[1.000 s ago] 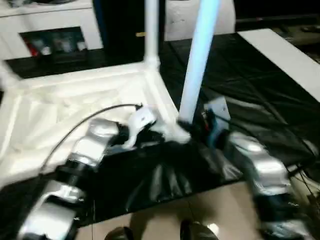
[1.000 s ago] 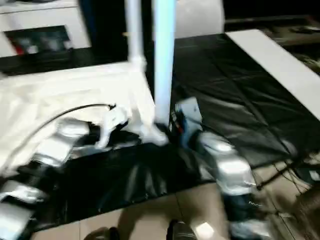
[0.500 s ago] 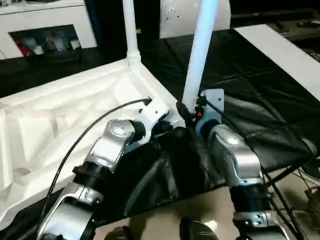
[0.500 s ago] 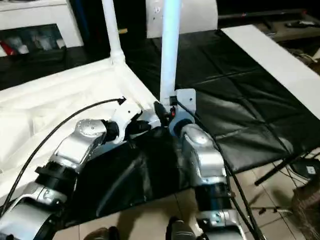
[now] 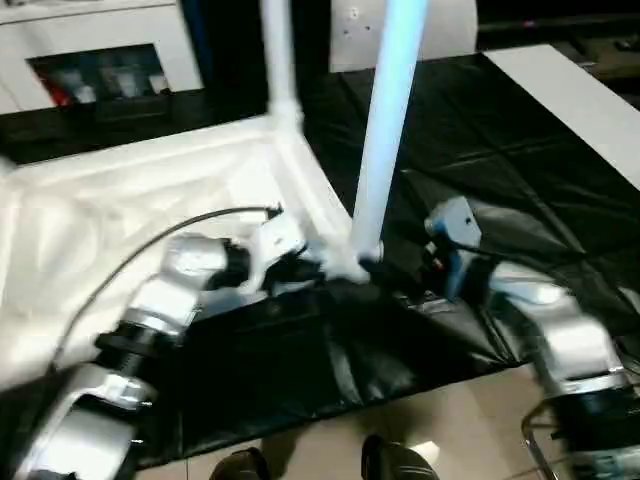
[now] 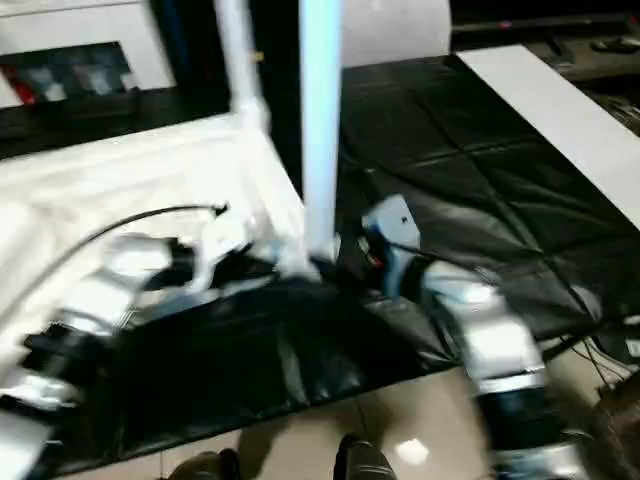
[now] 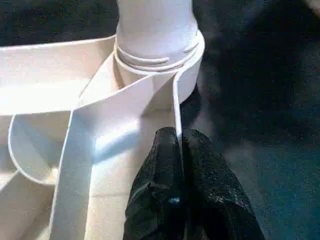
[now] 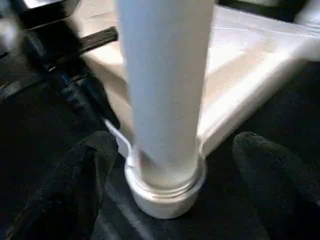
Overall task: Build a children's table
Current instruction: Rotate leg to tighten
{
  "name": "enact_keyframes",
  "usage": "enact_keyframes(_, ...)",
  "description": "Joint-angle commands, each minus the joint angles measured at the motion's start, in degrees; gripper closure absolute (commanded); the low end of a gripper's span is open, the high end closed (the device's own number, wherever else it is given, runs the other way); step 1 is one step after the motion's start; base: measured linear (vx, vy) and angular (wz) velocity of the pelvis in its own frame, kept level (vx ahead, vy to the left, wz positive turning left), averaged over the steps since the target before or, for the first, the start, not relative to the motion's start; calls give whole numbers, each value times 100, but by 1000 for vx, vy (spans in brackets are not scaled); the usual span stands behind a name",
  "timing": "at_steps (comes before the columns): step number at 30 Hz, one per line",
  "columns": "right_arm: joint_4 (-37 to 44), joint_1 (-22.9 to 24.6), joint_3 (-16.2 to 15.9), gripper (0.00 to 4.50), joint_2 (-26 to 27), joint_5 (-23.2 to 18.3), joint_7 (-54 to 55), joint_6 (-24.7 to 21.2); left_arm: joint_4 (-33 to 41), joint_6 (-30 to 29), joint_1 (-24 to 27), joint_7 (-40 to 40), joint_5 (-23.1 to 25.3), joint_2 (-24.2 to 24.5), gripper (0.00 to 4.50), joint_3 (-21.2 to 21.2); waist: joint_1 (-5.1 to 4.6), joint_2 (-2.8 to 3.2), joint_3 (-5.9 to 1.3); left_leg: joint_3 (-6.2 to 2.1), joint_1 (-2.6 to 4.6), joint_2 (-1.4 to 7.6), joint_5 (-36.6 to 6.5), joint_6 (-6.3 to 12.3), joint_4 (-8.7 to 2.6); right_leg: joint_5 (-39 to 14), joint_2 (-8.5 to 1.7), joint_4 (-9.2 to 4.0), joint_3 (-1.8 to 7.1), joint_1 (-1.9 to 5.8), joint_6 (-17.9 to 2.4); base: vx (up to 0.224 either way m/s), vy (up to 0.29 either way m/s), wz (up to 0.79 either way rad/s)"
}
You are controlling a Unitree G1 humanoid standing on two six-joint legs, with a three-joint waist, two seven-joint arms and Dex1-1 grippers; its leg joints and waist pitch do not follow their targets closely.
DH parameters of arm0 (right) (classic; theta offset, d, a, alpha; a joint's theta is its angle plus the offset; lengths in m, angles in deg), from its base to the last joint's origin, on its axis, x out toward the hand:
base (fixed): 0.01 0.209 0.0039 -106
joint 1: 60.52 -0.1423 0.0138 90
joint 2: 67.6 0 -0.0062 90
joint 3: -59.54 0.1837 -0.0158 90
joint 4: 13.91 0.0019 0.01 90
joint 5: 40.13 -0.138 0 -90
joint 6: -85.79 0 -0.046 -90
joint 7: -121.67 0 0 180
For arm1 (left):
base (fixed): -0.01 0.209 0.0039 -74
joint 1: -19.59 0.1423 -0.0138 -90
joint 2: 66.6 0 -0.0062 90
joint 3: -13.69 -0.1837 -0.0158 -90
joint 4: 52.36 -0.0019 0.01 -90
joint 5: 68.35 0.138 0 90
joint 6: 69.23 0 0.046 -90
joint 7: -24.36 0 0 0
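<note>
We see the right gripper [image 8: 170, 170] now spread wide, off the long white tapered tube leg [image 5: 385, 130] (still upright in the white ribbed plastic tabletop [image 5: 120, 230] corner socket); the left gripper [image 7: 180, 150] stays clamped on the tabletop's rim, on a table covered with a black sheet.

Smooth white plastic tabletop [image 5: 120, 220], glossy leg [image 5: 385, 130]

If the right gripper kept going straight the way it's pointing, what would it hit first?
Most likely the leg standing in the tabletop's corner socket; it sits between the right gripper's open fingers, straight ahead, though depth is uncertain.
</note>
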Motion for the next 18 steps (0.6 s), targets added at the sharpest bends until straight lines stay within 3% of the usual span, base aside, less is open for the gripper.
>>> enact_keyframes(1, -42, -124, -213, 40, -175, -127, -616, 78, -1, 180, 6, -662, 31, 97, 450, -371, 18, -41, -395, 25, 127, 157, -1321, 542, -338, -1674, -198, -304, 170, 377, -1345, 0, 0, 0)
enact_keyframes(5, -156, -263, -420, 40, -344, -230, -1249, 131, -10, 350, 3, -1148, 9, 257, 450, -528, 57, -53, -389, 33, 133, 170, -1417, 471, -347, -1775, -209, -294, 175, 371, -1326, 0, 0, 0)
enact_keyframes(7, -201, -310, -492, 67, -389, -269, -1444, 141, -40, 423, -9, -1271, 10, 297, 450, -577, 73, -51, -405, 29, 126, 169, -1381, 469, -339, -1731, -219, -279, 174, 385, -1345, 0, 0, 0)
enact_keyframes(8, -249, -386, -595, 67, -444, -346, -1736, 113, -64, 497, -30, -1436, 17, 345, 450, -651, 85, -95, -410, 35, 121, 167, -1328, 494, -336, -1673, -215, -271, 171, 389, -1353, 0, 0, 0)
enact_keyframes(9, -274, -414, -619, 76, -457, -373, -1830, 103, -85, 530, -42, -1498, 17, 353, 450, -668, 106, -70, -411, 33, 121, 172, -1269, 510, -334, -1650, -225, -259, 175, 389, -1363, 0, 0, 0)
enact_keyframes(18, -390, -581, -867, 162, -456, -482, -2320, -96, -174, 633, -156, -1752, 26, 334, 450, -742, 154, -91, -416, 45, 112, 173, -1172, 495, -324, -1679, -234, -250, 176, 388, -1350, 0, 0, 0)
